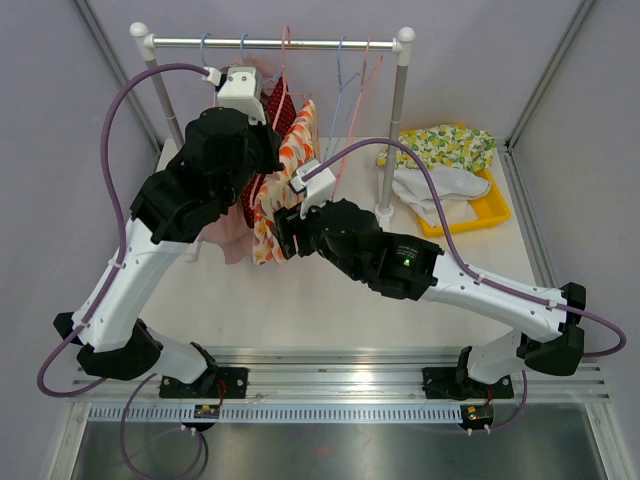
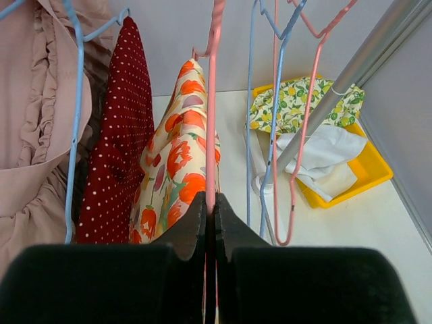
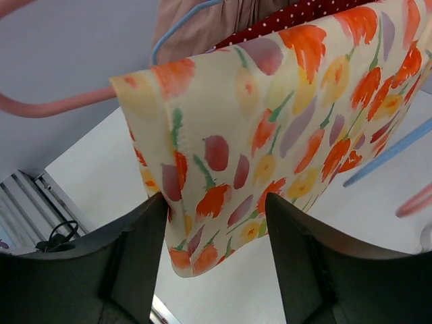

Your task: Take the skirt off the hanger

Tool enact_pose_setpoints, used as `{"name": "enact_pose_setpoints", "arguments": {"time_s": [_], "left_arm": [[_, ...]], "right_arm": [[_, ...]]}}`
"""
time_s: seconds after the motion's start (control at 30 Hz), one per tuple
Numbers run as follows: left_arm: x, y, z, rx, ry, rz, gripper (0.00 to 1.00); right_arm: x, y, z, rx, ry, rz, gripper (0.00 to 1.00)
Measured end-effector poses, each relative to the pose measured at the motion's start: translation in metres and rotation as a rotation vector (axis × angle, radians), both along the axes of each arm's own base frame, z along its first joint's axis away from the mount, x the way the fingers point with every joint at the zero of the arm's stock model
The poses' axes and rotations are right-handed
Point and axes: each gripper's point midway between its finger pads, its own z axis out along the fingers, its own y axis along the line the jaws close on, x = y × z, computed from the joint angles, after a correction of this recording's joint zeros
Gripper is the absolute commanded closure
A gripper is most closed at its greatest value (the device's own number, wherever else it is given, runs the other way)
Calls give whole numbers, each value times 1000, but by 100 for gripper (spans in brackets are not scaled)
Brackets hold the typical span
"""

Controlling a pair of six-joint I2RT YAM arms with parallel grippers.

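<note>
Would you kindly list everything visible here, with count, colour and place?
table: one, white, under everything
rail: one, silver and white, table's back
floral skirt: one, cream-and-orange, on pink hanger
empty hangers: two, blue and pink, right of skirt
dotted garment: one, dark red, left of skirt
ruffled garment: one, pale pink, far left, on blue hanger
tray: one, yellow, table's right
cloths: two, lemon-print and white, in tray
left claw: one, black, shut on pink hanger
right claw: one, black, open astride skirt's hem

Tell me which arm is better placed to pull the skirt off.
Right: the right tool straddles the skirt at its lower corner, jaws open; the left tool is shut on the pink hanger.
</note>
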Motion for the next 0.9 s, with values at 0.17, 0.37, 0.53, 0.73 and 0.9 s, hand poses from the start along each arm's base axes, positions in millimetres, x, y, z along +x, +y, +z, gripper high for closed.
{"name": "enact_pose_setpoints", "arguments": {"time_s": [0.17,0.37,0.53,0.73,0.9], "left_arm": [[-6,7,7,-21,-21,3,100],[-4,4,4,-31,-22,5,100],[-4,4,-1,-25,-12,5,100],[-6,5,-8,1,9,2,100],[-8,7,-12,19,19,6,100]], "right_arm": [[4,6,-12,7,3,-14,39],[6,19,-36,-4,31,-12,100],[1,25,-61,26,62,17,100],[-20,-9,-164,-40,207,-15,100],[-63,-63,-255,-191,352,-56,100]]}}
